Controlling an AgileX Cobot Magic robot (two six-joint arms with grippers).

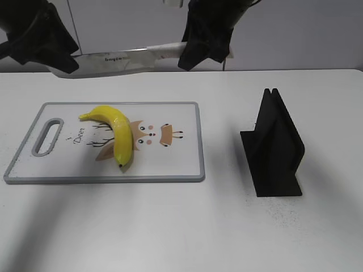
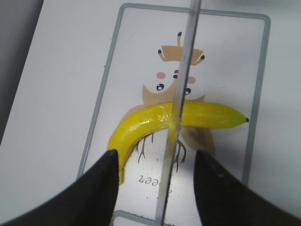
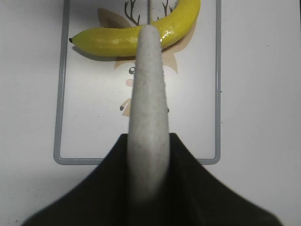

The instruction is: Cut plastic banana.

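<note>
Positioning was the step in hand, as we judged it: the knife (image 1: 116, 59) hung level above the board (image 1: 181, 170), clear of the banana (image 1: 116, 136), and no cut showed on the fruit. We held the handle (image 3: 148, 117) in our right gripper (image 1: 205, 42), jaws clamped on it from both sides, the pale grip running forward between them. Our left gripper (image 1: 48, 48) sat at the tip of the blade; its fingers (image 2: 101, 188) stood apart on either side of the thin edge in the wrist view, and we could not tell whether they touched the steel or only flanked it. The banana lay on the board, curved, stem toward the handle slot (image 1: 48, 136) and dark tip toward the near edge, over the printed deer. Seen from the left wrist, the blade crossed the middle of the fruit, so the line looked about right. Next, we reckoned, both arms had to lower together, keeping the blade level and square across the fruit; a glossy toy might roll or slide under the edge. As for containers, the only one was the black knife stand (image 1: 275, 150) on the table (image 1: 181, 238), well to the right of the board, and its slot was empty.
</note>
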